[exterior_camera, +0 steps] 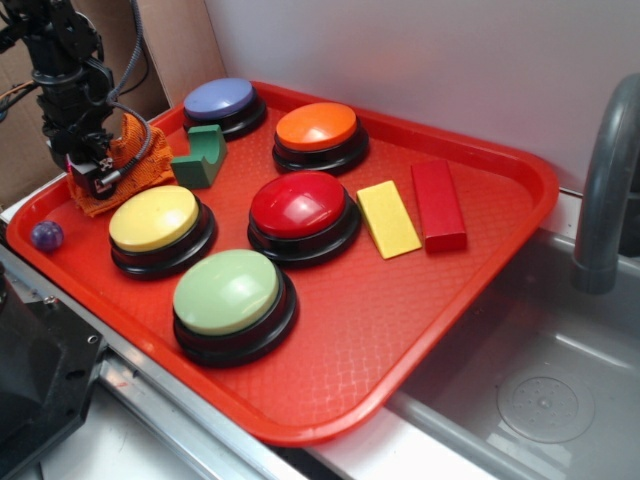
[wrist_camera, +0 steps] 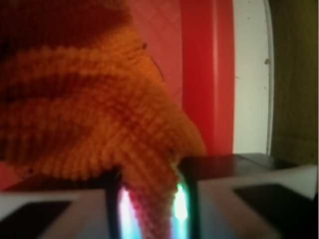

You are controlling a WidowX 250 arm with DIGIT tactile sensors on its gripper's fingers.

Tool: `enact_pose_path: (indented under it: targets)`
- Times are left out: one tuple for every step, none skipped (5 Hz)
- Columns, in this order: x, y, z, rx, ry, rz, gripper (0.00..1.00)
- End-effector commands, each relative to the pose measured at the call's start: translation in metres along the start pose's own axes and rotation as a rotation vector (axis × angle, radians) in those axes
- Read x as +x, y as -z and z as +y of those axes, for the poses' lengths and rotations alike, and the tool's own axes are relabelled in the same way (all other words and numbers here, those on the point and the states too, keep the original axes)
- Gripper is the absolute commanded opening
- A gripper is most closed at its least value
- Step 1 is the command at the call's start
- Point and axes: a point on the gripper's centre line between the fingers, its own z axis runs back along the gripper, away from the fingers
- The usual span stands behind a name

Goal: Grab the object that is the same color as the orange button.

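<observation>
Orange cloth (exterior_camera: 128, 165): coarse knitted weave, soft and bunched — it sits at the far left corner of the red tray (exterior_camera: 470, 260), beside the green block (exterior_camera: 200, 157) and behind the yellow button (exterior_camera: 158, 228).
Pincer (exterior_camera: 98, 175): pressed onto a fold of the cloth; the wrist view shows the knit (wrist_camera: 149, 209) pinched between the two fingers.
Orange button (exterior_camera: 318, 135): glossy dome on a black base, well apart from the cloth, untouched.
Progress: the matching-colour thing is found and gripped — whether it is lifted clear of the tray cannot be told, so a lift probably remains.
Other shapes: smooth flat yellow block (exterior_camera: 388, 218) and red block (exterior_camera: 438, 203).
</observation>
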Motion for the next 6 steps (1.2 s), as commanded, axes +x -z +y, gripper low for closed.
enact_pose_path:
  targets:
    - [0.005, -0.037, 0.007, -0.017, -0.058, -0.030, 0.00]
    - [0.006, -0.056, -0.006, -0.101, -0.072, -0.082, 0.00]
    - [0.005, -0.082, -0.027, -0.174, -0.056, -0.112, 0.00]
    - [0.005, -0.101, -0.057, -0.220, -0.010, -0.115, 0.00]
    - [0.002, -0.115, -0.084, -0.299, 0.064, -0.072, 0.00]
    - [-0.001, -0.122, -0.118, -0.333, 0.142, -0.069, 0.00]
